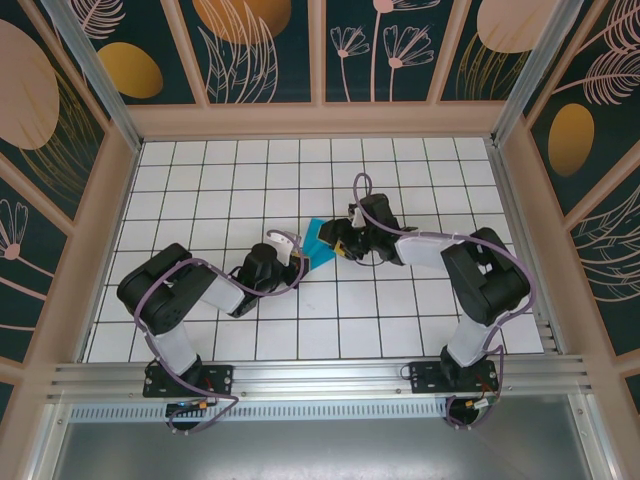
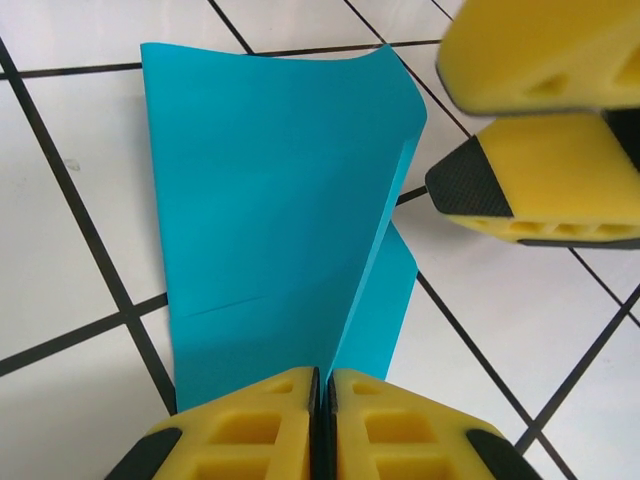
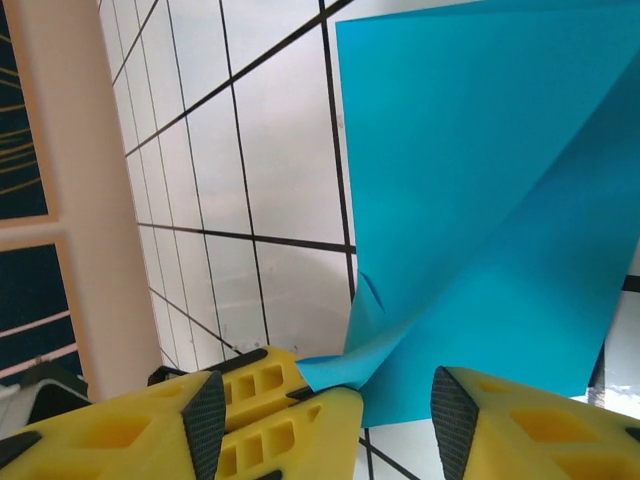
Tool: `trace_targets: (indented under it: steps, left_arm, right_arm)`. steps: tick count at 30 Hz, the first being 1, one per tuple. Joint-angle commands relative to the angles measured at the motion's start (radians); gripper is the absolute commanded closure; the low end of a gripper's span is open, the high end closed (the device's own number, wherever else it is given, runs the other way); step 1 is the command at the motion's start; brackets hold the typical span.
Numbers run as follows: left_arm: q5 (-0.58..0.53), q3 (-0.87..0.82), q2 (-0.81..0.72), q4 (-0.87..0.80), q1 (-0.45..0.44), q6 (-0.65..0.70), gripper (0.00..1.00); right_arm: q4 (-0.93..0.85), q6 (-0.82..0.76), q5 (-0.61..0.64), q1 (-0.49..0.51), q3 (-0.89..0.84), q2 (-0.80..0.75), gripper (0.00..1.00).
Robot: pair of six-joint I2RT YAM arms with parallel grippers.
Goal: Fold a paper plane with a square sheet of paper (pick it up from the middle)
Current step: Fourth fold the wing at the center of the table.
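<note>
The square sheet of paper (image 1: 318,238) is teal-blue and folded into layers, with one long crease running up it (image 2: 270,220). My left gripper (image 2: 322,375) is shut on the near end of that crease, its yellow fingers pressed together on the paper (image 3: 480,200). It sits just left of the paper in the top view (image 1: 301,260). My right gripper (image 3: 328,400) is open, its fingers standing on either side of the left gripper's fingertips and the pinched, curled paper corner. The right gripper (image 2: 440,115) shows open beside the paper's right edge, and meets the paper from the right (image 1: 342,246).
The white tiled floor (image 1: 400,170) with black grid lines spreads all round the paper. A beige frame post (image 3: 70,200) and patterned walls (image 1: 260,50) enclose the cell. Both arms reach in toward the middle.
</note>
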Motion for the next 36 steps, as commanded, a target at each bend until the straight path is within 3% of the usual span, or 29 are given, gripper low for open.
trace_targets:
  steps: [1, 11, 21, 30, 36]
  left_arm:
    - [0.024, -0.006, 0.005, 0.031, -0.006, -0.076, 0.85]
    - [0.025, 0.002, -0.036, 0.017, -0.008, -0.101, 0.85]
    - [0.021, 0.013, -0.027, 0.016, -0.007, -0.095, 0.79]
    - [0.014, 0.04, -0.006, -0.013, -0.008, -0.091, 0.61]
    - [0.007, 0.063, 0.011, -0.047, -0.007, -0.097, 0.61]
  right_arm:
    - [0.101, -0.038, -0.024, -0.004, -0.039, -0.028, 0.44]
    - [0.132, -0.016, -0.022, -0.004, -0.038, 0.027, 0.65]
    - [0.101, -0.033, -0.014, -0.002, 0.028, 0.095, 0.65]
    - [0.092, -0.041, -0.016, 0.004, 0.048, 0.114, 0.64]
    - [0.099, -0.039, -0.023, 0.007, 0.046, 0.114, 0.64]
